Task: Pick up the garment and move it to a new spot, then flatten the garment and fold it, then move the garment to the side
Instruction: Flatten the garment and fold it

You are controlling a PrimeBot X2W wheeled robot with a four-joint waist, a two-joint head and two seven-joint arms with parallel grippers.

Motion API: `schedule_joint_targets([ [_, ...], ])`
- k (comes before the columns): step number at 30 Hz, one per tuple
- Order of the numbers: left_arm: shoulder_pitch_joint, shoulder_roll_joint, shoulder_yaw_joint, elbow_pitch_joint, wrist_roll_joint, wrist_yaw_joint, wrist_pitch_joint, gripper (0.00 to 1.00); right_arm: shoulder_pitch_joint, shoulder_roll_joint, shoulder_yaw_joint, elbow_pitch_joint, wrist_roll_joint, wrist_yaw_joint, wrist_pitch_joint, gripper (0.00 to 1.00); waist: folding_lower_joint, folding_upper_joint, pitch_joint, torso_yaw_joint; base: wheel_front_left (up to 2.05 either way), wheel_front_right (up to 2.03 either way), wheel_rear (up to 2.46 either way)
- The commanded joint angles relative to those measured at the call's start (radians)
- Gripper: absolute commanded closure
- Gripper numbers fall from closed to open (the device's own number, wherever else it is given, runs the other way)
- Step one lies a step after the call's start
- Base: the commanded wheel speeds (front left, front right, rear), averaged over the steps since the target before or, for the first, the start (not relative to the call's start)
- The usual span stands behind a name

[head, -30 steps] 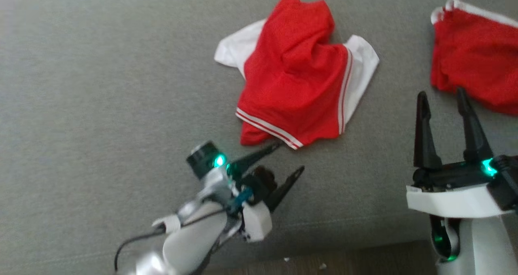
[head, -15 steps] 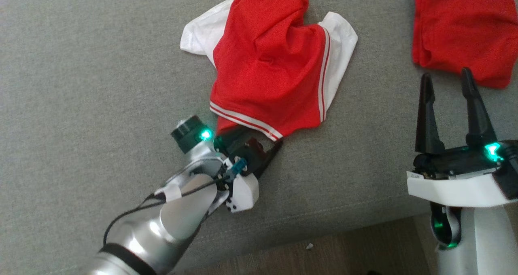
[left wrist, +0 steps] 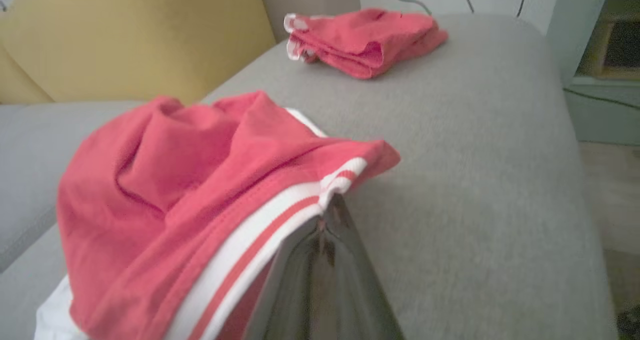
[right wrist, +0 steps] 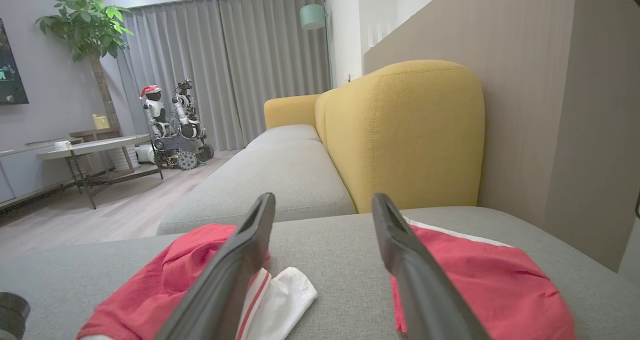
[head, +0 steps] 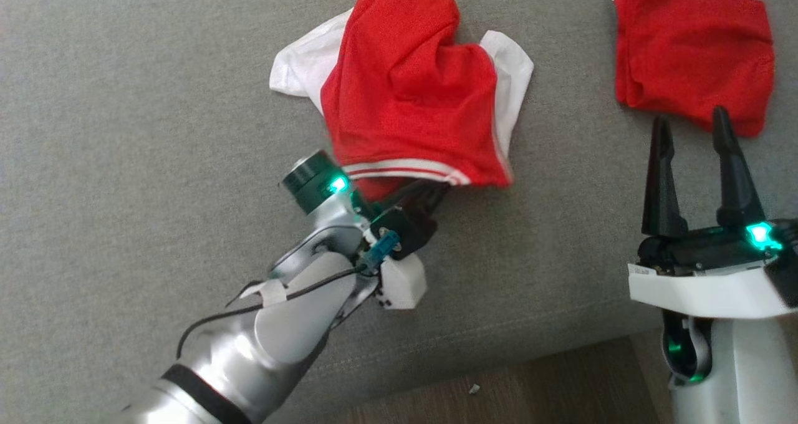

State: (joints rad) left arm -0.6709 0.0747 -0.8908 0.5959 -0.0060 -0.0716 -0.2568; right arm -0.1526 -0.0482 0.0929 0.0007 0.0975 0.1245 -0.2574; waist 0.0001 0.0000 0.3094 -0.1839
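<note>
As it lies crumpled, the red garment (head: 405,100) shows a white-striped hem.

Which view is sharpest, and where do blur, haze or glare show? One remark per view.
Right wrist view: sharpest, yellow cushion crisp, near fingers soft. Left wrist view: hazy, nearer garment washed pink. Head view: slightly soft, glare on the silver forearm.

Red garment (head: 405,93) with white sleeves and white-striped hem; folded garment (head: 692,56) red, white-edged; sofa seat (head: 124,131) plain grey; backrest (right wrist: 400,130) mustard yellow; right hand (head: 691,117) black-fingered, glowing green
</note>
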Motion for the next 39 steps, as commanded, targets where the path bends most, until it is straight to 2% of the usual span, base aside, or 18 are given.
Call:
schedule_joint_targets([
  [1,-0.029,0.008,0.028,-0.047,-0.007,0.0,-0.005,1.0,-0.022,-0.002,0.02,-0.03,0.008,0.006,-0.004,0.0,-0.0001,0.0,-0.002,-0.001,0.0,0.0,0.0],
  [8,-0.034,0.019,0.042,-0.209,-0.013,0.008,-0.005,1.0,-0.015,-0.002,0.024,-0.022,0.025,0.006,-0.004,0.0,-0.0001,0.0,-0.04,-0.024,0.0,0.0,0.0],
  [13,-0.04,0.003,0.071,-0.323,-0.061,-0.001,-0.005,1.0,-0.004,-0.002,0.02,-0.02,0.03,0.006,-0.004,0.0,-0.0001,0.0,-0.074,-0.037,0.0,0.0,0.0],
  [20,-0.139,-0.023,0.175,-0.459,-0.251,-0.027,-0.005,1.0,0.019,-0.002,0.009,-0.014,0.033,0.006,-0.004,0.0,-0.0001,0.0,-0.129,-0.044,0.0,0.0,0.0],
  [24,-0.26,-0.024,0.24,-0.528,-0.397,0.015,-0.005,1.0,0.033,-0.002,0.01,-0.009,0.03,0.006,-0.004,0.0,-0.0001,0.0,-0.157,-0.043,0.0,0.0,0.0],
  [26,-0.324,-0.024,0.272,-0.513,-0.444,0.041,-0.005,1.0,0.037,-0.002,0.009,-0.009,0.03,0.006,-0.004,0.0,-0.0001,0.0,-0.166,-0.041,0.0,0.0,0.0],
  [29,-0.385,-0.023,0.325,-0.397,-0.488,0.083,0.011,1.0,0.038,-0.002,0.01,-0.01,0.033,0.006,-0.004,0.0,-0.0001,0.0,-0.173,-0.039,0.0,0.0,0.0],
  [31,-0.394,-0.013,0.341,-0.348,-0.495,0.091,0.024,1.0,0.037,-0.002,0.011,-0.012,0.036,0.006,-0.004,0.0,-0.0001,0.0,-0.173,-0.04,0.0,0.0,0.0],
  [34,-0.372,0.036,0.387,-0.198,-0.524,0.108,0.055,1.0,0.036,-0.002,0.013,-0.018,0.045,0.006,-0.004,0.0,-0.0001,0.0,-0.168,-0.041,0.0,0.0,0.0],
  [39,-0.293,0.138,0.437,0.021,-0.558,0.094,0.052,1.0,0.033,-0.002,0.022,-0.029,0.053,0.006,-0.004,0.0,-0.0001,0.0,-0.135,-0.04,0.0,0.0,0.0],
])
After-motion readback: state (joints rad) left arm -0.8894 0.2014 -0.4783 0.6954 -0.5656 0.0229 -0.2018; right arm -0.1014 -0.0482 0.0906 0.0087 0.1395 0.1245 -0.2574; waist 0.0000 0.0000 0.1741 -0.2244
